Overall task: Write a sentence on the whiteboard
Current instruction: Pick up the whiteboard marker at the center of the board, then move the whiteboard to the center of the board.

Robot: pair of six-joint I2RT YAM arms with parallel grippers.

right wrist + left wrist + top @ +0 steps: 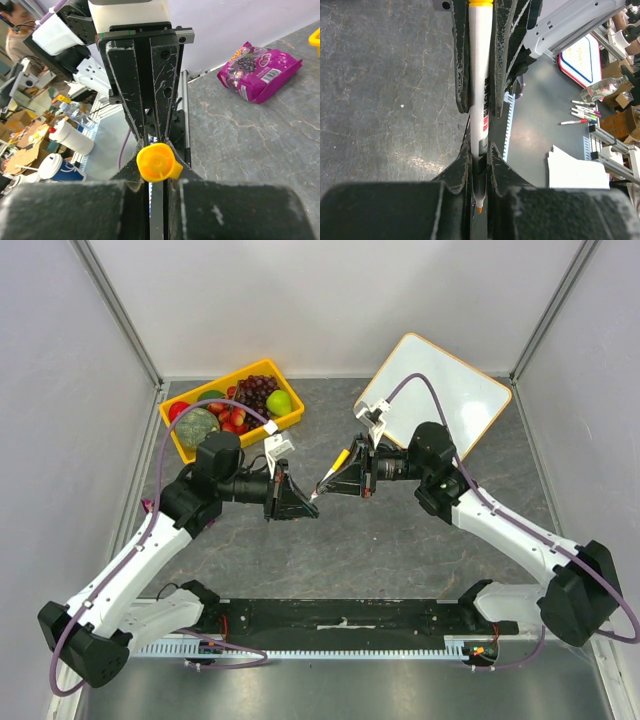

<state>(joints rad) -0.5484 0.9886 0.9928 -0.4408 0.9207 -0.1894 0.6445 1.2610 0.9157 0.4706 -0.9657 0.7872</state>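
Left hand and right hand both clamp one capped marker above the counter. The blank whiteboard lies behind the right hand. An early release could drop the marker.

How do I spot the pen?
Look at the table's middle, where the left gripper and right gripper meet. The pen is pinched between them, thin and white with a yellow end, unlike those black grippers.

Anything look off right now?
No. The whiteboard lies turned diagonally in the far right corner, blank. The left gripper and right gripper both clamp the marker, its orange tip pointing back into the left one.
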